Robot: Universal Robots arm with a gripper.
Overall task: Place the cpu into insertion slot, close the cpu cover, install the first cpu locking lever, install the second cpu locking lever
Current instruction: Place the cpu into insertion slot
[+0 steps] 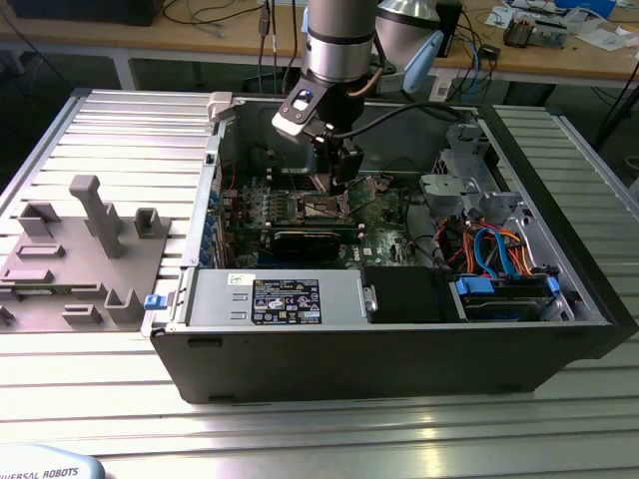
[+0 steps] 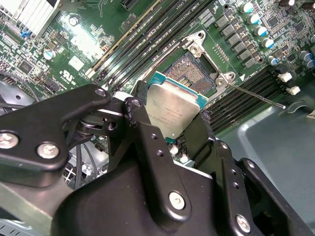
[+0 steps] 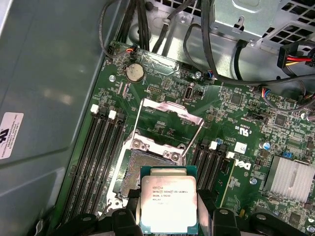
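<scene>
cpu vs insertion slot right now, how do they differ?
Look: the cpu has a dull silver top with a green edge; the insertion slot is dark, framed in silvery metal. State: the cpu is clamped in the gripper, off the motherboard; the insertion slot sits fixed on it, empty, its cpu cover raised. Both are square, near the same size.

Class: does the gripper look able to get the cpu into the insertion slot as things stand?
Probably yes: the gripper holds the cpu right by the insertion slot, and the cpu cover stands swung up, leaving the socket bare.
</scene>
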